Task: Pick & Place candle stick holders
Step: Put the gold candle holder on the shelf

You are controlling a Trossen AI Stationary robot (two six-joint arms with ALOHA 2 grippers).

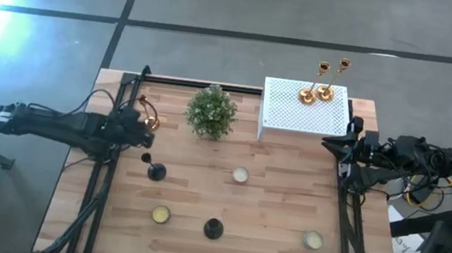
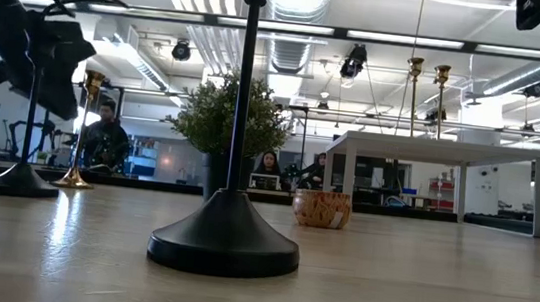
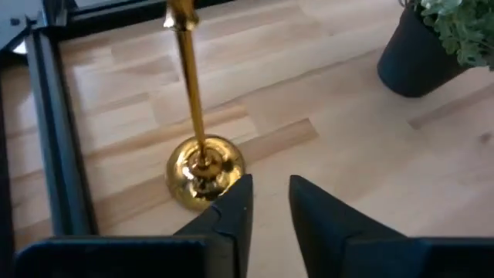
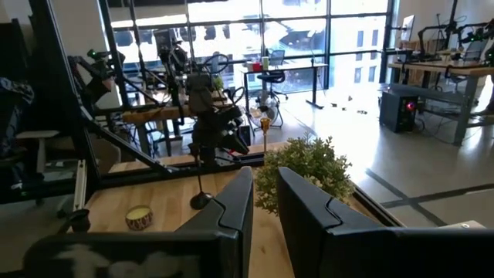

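The left gripper (image 3: 268, 202) hangs over the left rear part of the wooden table (image 1: 276, 210), just beside a gold candle stick holder (image 3: 197, 158) that stands upright on its round base near the table's left edge. The left gripper's fingers (image 3: 231, 212) stand slightly apart with a narrow gap between them, and nothing sits in that gap; the gold base lies just beside one fingertip, and contact cannot be determined. The right gripper (image 4: 264, 197) waits at the right edge of the table, beside the white perforated box (image 1: 305, 115); its fingers (image 4: 235, 202) stand a narrow gap apart and hold nothing. Two more gold candle stick holders (image 1: 316, 93) stand side by side on the rear part of the box top. One black candle stick holder (image 1: 155, 170) stands on the table in front of the left gripper, and a second black candle stick holder (image 1: 213, 228) stands near the front edge at the centre. A bushy potted plant (image 1: 210, 112) stands at the rear centre, between the left gripper and the box. Three small candle jars rest on the table: one near the centre (image 1: 240, 176), one at front left (image 1: 161, 214) and one at front right (image 1: 312, 239). In the low view, people sit at desks in the room beyond the table.
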